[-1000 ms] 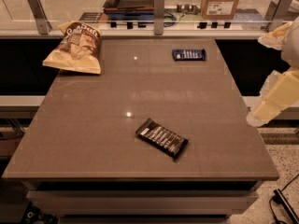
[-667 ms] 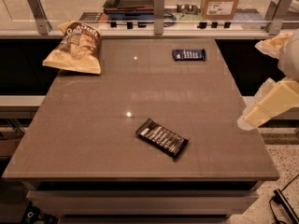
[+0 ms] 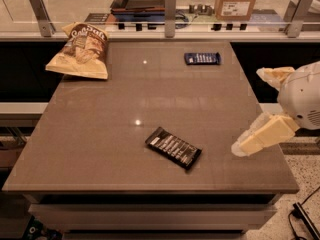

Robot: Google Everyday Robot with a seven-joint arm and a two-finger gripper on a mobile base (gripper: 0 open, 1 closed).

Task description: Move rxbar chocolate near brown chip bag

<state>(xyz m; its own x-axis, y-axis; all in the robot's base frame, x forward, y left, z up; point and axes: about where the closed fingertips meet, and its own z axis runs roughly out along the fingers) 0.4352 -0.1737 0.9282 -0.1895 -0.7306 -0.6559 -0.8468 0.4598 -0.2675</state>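
Note:
The rxbar chocolate, a flat black wrapper with white lettering, lies at an angle on the brown table, near the front and a little right of centre. The brown chip bag, tan-yellow with a brown panel, lies at the table's far left corner. My gripper is at the right edge of the table, to the right of the bar and apart from it. Its two cream fingers are spread wide with nothing between them.
A smaller dark blue bar wrapper lies near the far right of the table. A glass rail with metal posts runs behind the table, with a cardboard box and a tray beyond it.
My gripper has moved left, from beside the table to over its right edge, closer to the black bar. The objects on the table have not moved.

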